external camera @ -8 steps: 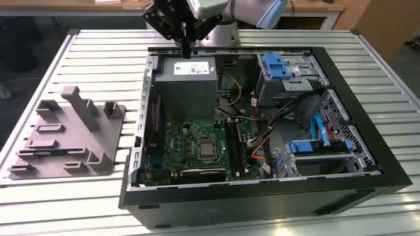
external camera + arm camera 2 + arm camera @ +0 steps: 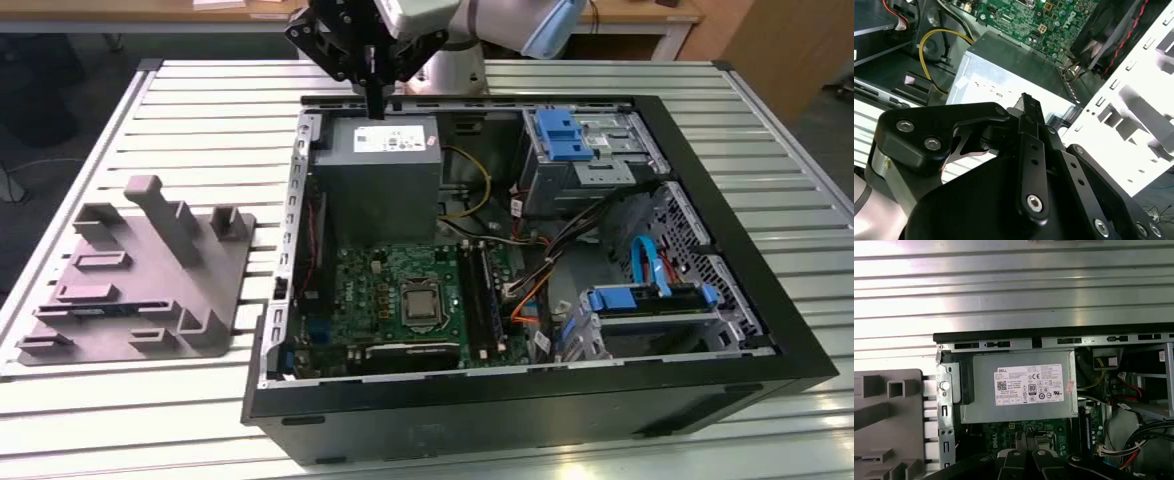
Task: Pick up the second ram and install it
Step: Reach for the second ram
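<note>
Black gripper (image 2: 378,110) hangs just above the grey power supply (image 2: 380,180), fingers pressed together on nothing you can see, while you find the second ram (image 2: 102,310), a slim dark strip, lying well off to its side in the grey fixture (image 2: 220,270) outside the case (image 2: 534,415).
</note>
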Action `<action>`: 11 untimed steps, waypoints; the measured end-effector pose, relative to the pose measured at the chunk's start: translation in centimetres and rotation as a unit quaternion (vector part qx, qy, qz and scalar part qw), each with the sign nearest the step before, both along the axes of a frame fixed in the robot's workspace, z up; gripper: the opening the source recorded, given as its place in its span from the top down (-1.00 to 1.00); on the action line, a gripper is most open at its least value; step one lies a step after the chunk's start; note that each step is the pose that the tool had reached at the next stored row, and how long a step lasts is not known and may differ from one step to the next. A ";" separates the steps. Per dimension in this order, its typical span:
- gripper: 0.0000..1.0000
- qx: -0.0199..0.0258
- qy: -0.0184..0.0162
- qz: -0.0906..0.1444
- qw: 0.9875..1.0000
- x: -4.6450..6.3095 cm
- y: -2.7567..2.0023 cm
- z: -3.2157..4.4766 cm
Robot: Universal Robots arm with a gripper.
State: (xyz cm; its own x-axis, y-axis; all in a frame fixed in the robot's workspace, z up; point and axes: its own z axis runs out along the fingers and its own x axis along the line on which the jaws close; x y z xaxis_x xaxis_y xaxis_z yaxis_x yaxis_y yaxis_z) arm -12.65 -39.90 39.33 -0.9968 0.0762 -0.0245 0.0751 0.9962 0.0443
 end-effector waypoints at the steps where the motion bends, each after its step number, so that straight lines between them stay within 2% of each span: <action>1: 0.80 0.000 0.000 0.000 1.000 -0.2 0.00 0.00; 11: 0.80 0.000 0.000 0.000 1.000 -4.5 0.00 -0.03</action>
